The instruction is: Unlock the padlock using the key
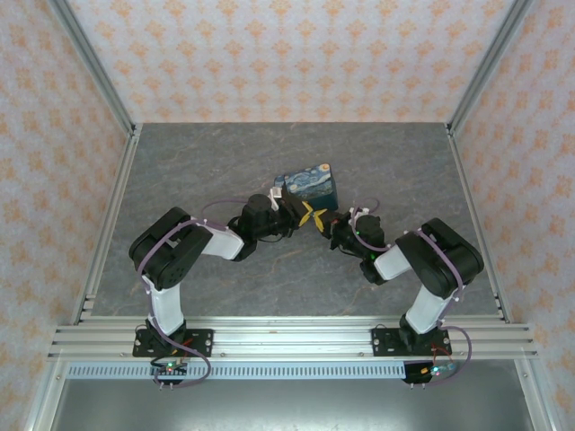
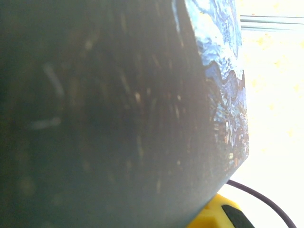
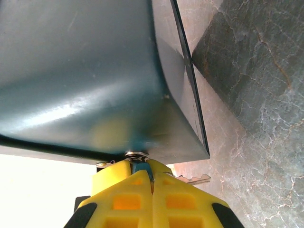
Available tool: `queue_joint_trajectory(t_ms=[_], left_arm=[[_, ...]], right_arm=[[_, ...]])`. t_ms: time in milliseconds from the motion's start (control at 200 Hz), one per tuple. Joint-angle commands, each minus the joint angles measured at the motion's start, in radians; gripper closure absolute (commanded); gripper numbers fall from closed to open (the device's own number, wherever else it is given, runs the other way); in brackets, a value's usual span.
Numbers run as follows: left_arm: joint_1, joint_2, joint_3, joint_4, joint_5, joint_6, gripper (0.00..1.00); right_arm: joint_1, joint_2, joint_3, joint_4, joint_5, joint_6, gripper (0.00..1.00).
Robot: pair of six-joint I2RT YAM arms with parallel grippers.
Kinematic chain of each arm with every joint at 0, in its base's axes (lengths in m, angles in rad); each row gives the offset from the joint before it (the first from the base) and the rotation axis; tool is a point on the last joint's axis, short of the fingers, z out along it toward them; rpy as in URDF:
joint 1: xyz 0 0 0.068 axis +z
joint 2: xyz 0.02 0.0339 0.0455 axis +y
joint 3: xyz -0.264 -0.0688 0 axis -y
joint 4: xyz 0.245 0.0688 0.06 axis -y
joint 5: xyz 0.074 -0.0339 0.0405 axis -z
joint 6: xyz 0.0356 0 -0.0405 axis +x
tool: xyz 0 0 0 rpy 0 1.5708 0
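Mid-frame, the left end effector (image 1: 303, 214) is clenched against a blue starry-print box (image 1: 310, 184). The right end effector (image 3: 151, 166) pinches a blue-headed silver key (image 3: 194, 179).

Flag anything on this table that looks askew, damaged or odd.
Nothing spilled or broken. The Starry Night box sits skewed to the table edges. The right gripper is shut on the key, which points ahead; the blade jutting out sideways is a second key.
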Motion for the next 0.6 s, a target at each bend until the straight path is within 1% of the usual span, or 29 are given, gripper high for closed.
queue_joint_trajectory(t_ms=[0,135,305,400,480,540,596], left_arm=[[-0.050,-0.005,-0.004,0.012,0.066,0.036,1.00],[-0.039,0.006,-0.022,-0.035,0.037,0.073,1.00],[-0.018,0.018,-0.037,-0.066,0.018,0.108,1.00],[-0.009,0.016,-0.036,-0.101,0.019,0.138,1.00],[-0.003,0.009,-0.032,-0.138,0.027,0.172,1.00],[0.000,0.001,-0.025,-0.180,0.036,0.202,1.00],[0.005,-0.009,-0.014,-0.221,0.048,0.227,1.00]], right_arm=[[0.042,0.018,0.045,0.061,-0.113,-0.016,0.89],[0.027,0.005,0.034,0.046,-0.110,-0.036,0.61],[0.010,-0.046,-0.013,-0.008,-0.111,-0.065,0.41],[-0.004,-0.098,-0.050,-0.057,-0.118,-0.096,0.35],[-0.018,-0.170,-0.077,-0.137,-0.123,-0.137,0.33],[-0.029,-0.242,-0.077,-0.245,-0.133,-0.194,0.33],[-0.031,-0.329,-0.059,-0.407,-0.136,-0.278,0.33]])
